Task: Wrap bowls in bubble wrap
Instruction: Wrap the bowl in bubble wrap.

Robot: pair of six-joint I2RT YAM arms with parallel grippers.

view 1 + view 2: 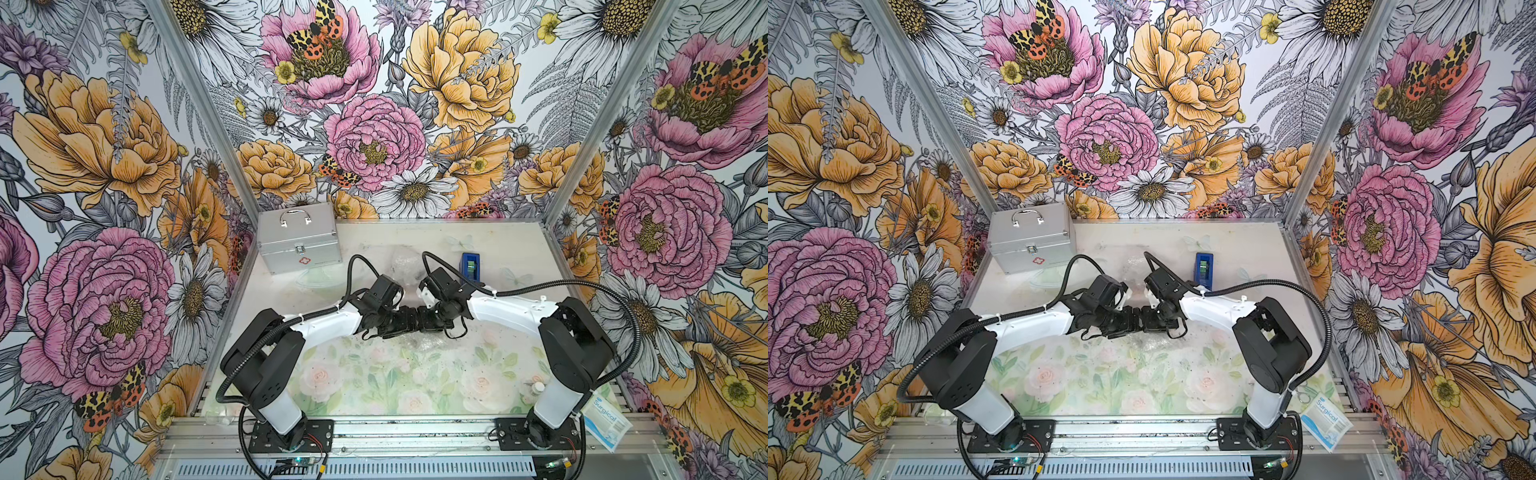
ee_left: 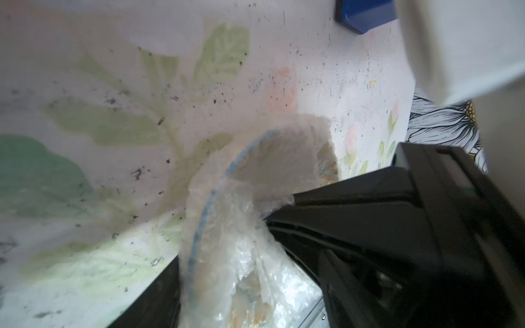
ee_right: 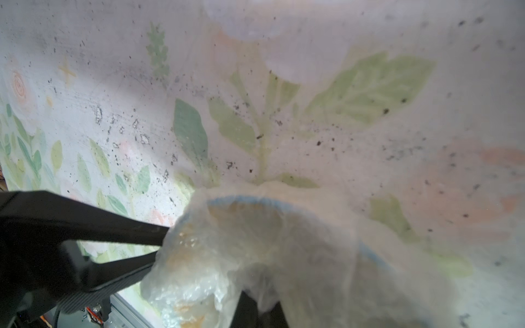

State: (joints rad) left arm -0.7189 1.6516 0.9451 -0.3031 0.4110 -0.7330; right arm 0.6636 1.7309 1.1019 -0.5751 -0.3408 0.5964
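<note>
At the near edge of the tabletop two arms stood on black plates. The left arm and the right arm each went up, bent at the elbow and reached in to the middle, so the two grippers pointed at each other, almost tip to tip. Beside the right arm's foot lay one white and blue packet with the word "Surgical" on it. Between the grippers was one bowl, standing upright, its blue rim showing through the bubble wrap bunched round it. The right gripper was nearly closed and pinched a fold of the bubble wrap. The left gripper had its fingers apart, with tabletop showing between them, and their tips just at the wrap. I could not tell if the bowl touched the tabletop. Farther back lay a second clump of wrap; what was inside it I could not tell. Near it stood one blue tape holder. In the far left corner sat one silver case with a red cross on its front.
</note>
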